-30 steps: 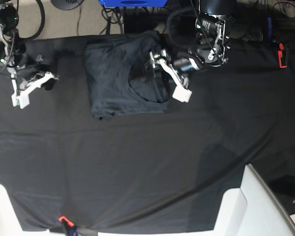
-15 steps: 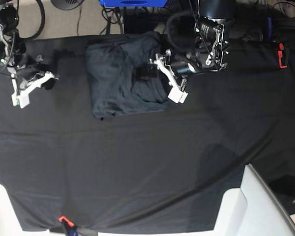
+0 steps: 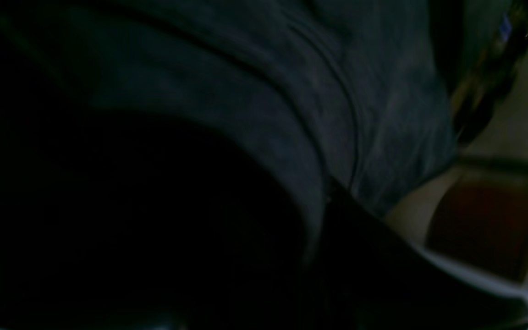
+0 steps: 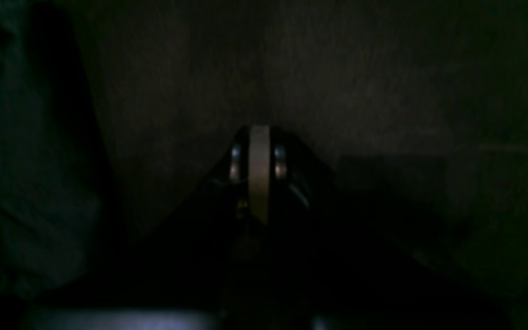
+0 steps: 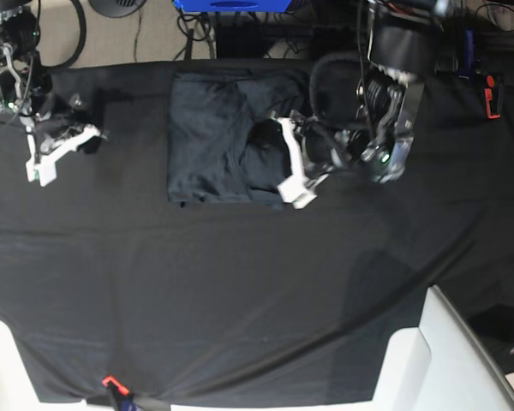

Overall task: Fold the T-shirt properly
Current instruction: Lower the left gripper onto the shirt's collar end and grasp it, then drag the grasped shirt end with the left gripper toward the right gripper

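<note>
T-shirt (image 5: 218,141) lies folded at surface (image 5: 240,282) far edge. Left end effector (image 5: 293,171) at its right edge, grip state unclear. Right end effector (image 5: 53,154) closed, empty, well left of it.

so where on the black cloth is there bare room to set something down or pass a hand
The widest bare stretch of black cloth runs across the near half, below the T-shirt, as far as the white piece at the near corner. A narrower strip lies between the right gripper and the shirt. It is crowded at the shirt's edge where the left gripper grips it.
</note>
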Tool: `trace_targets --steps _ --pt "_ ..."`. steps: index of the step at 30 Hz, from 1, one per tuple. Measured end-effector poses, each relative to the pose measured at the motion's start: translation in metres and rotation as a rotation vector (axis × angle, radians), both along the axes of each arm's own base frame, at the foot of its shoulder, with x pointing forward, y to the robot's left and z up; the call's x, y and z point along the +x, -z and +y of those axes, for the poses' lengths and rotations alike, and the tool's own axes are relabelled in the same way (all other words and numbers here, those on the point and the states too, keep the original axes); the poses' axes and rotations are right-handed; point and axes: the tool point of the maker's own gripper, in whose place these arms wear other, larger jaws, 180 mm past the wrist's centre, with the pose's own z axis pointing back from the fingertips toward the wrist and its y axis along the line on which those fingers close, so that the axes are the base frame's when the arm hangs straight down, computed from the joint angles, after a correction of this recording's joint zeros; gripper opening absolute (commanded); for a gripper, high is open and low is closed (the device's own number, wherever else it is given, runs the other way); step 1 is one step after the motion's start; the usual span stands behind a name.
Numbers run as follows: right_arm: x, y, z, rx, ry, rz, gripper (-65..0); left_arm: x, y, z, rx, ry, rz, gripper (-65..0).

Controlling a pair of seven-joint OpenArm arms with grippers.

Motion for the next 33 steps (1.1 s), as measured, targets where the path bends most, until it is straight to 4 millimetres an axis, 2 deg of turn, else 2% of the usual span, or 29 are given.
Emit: trace_targets --steps 4,11,21,25,29,31,33 --pt "0.002 0.0 0.008 0.02 0.005 -0.005 -63.5 0.004 -0.003 -0.002 0.059 0.139 -0.037 -65.0" --pt "0.001 0.0 0.007 0.017 0.004 -0.004 -63.5 0.011 -0.006 -0.006 0.137 0.301 -0.082 -65.0" --pt "0.001 0.001 0.006 0.015 0.011 0.0 -63.5 0.022 0.007 -0.009 0.372 0.504 -0.21 -65.0" --pt "0.001 0.001 0.006 0.015 0.01 0.001 -63.5 0.033 0.004 -0.005 0.407 0.514 -0.241 -65.0" --pt "0.001 0.001 0.006 0.014 0.01 0.001 -63.5 0.054 -0.002 0.008 0.48 0.523 -0.281 -65.0" --pt "0.001 0.001 0.006 0.015 0.011 0.0 -63.5 0.058 -0.001 0.018 0.55 0.582 -0.305 -65.0" --pt "0.001 0.001 0.006 0.015 0.011 0.0 -63.5 0.055 0.002 0.017 0.602 0.662 -0.331 -65.0"
